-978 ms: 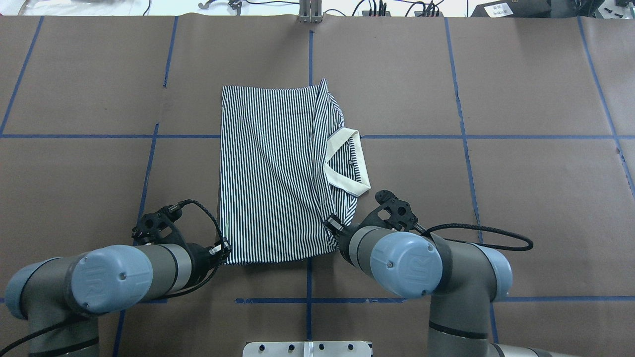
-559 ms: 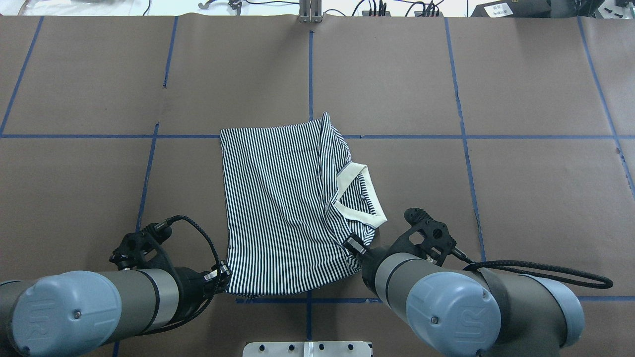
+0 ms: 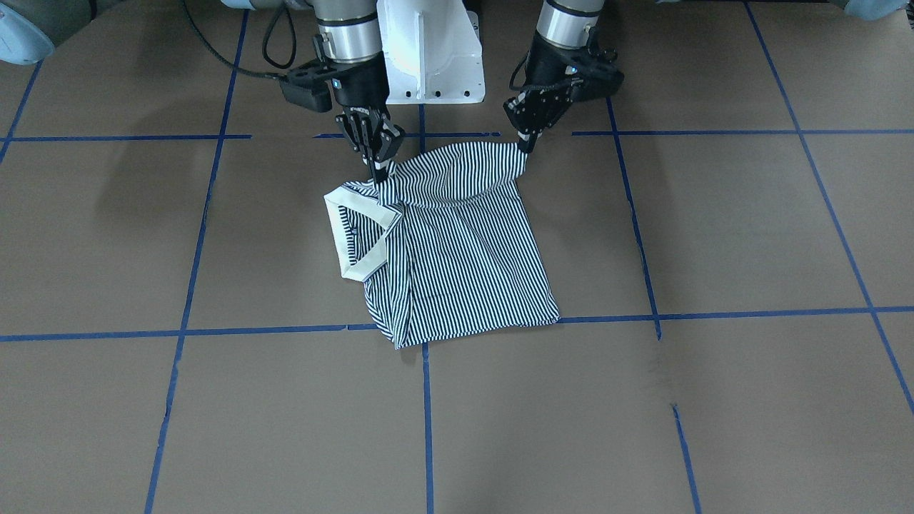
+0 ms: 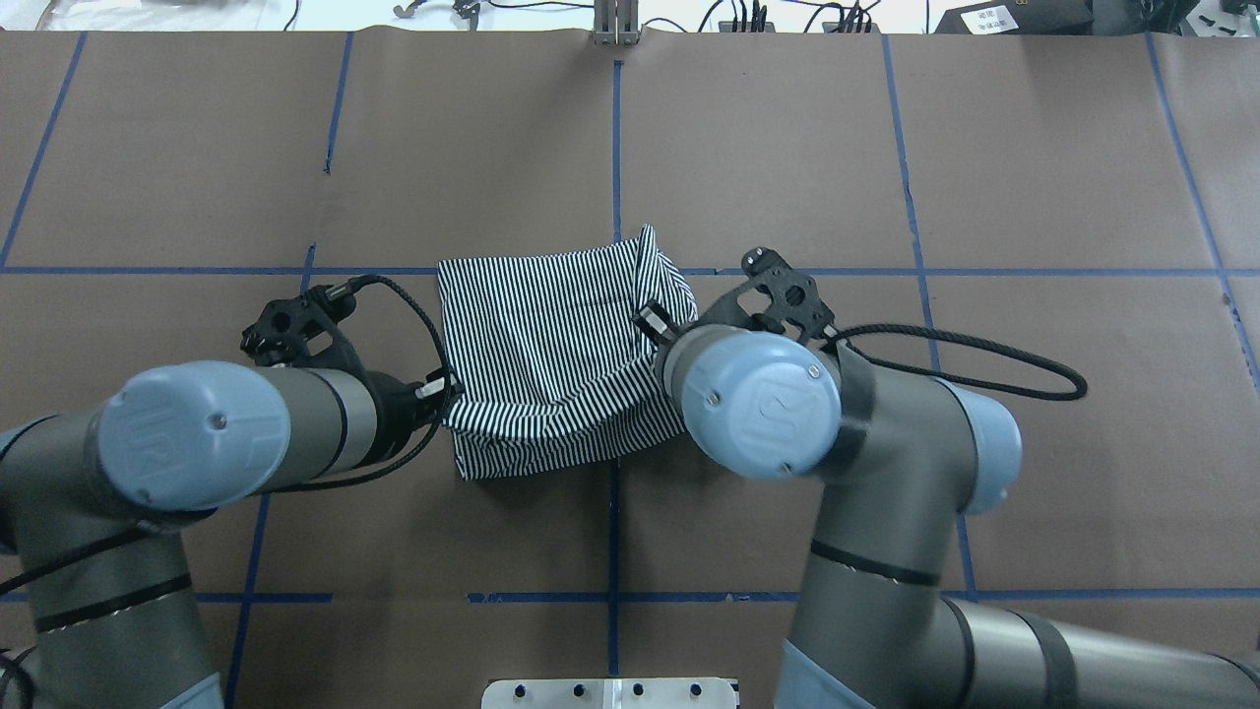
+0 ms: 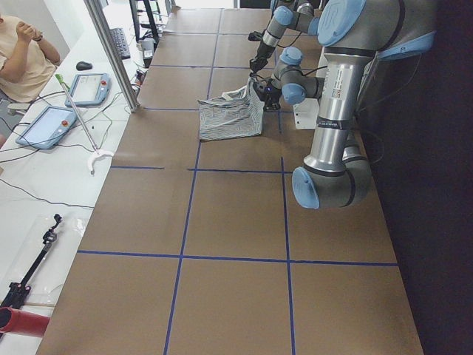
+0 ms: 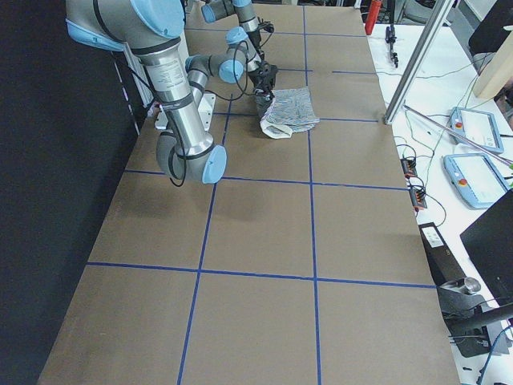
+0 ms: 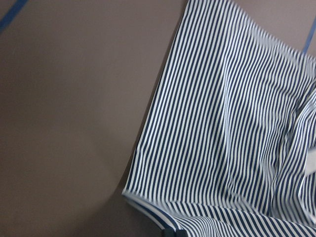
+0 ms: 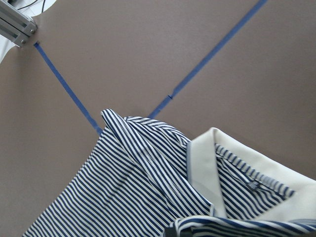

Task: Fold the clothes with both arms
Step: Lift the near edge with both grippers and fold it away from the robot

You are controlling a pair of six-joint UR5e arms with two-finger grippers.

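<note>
The striped polo shirt [image 3: 464, 250] lies folded on the brown table, its cream collar [image 3: 364, 239] towards the robot's right. Its edge nearest the robot is lifted off the table. My left gripper [image 3: 526, 146] is shut on that edge's left corner. My right gripper [image 3: 378, 175] is shut on the edge beside the collar. In the overhead view the shirt [image 4: 541, 335] hangs between both wrists, and the right wrist hides the collar. The left wrist view shows striped cloth [image 7: 232, 133]. The right wrist view shows the collar [image 8: 207, 163] and placket.
The white pedestal base [image 3: 432, 64] stands just behind the grippers. Blue tape lines [image 3: 428, 400] grid the brown table cover. Beyond the far edge, an aluminium post [image 5: 111, 52], tablets [image 5: 44, 126] and a seated person [image 5: 22, 44] are at the operators' side.
Both grippers first dragged the shirt towards the robot. Since then they have risen and moved away from it, carrying the near edge up over the shirt.
</note>
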